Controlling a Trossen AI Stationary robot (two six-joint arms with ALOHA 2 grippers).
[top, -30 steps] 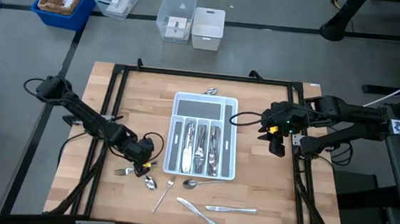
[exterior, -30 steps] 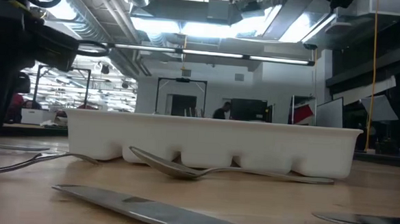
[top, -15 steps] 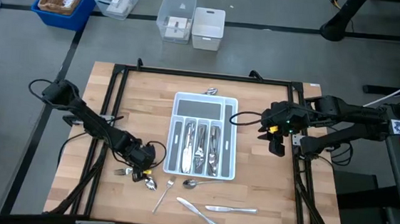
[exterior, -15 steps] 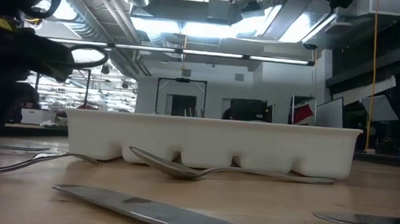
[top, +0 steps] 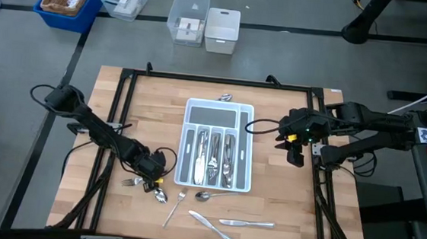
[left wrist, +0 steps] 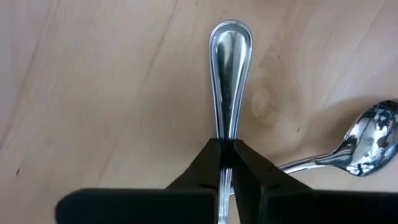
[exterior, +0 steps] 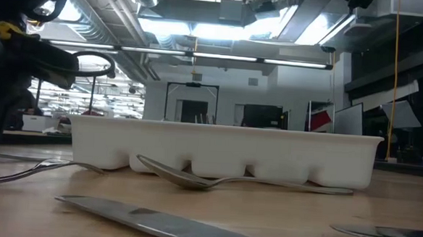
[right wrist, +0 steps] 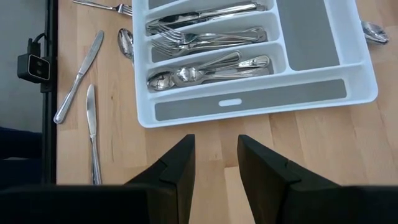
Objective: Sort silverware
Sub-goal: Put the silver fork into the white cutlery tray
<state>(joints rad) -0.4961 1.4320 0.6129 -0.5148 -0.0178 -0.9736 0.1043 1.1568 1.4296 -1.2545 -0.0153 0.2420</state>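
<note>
Tray (top: pixel 244 149) sits mid-table (top: pixel 290 209); 2 knives (top: pixel 228 223) lie before it (spoons (top: pixel 209 195) nearer).

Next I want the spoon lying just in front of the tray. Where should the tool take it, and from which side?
Take the spoon by its handle near the bowl, straight down from above, fingers across it. It lies flat, and its handle tip runs close to the tray, so that end probably leaves less room. The left tool is shut on a utensil handle.
</note>
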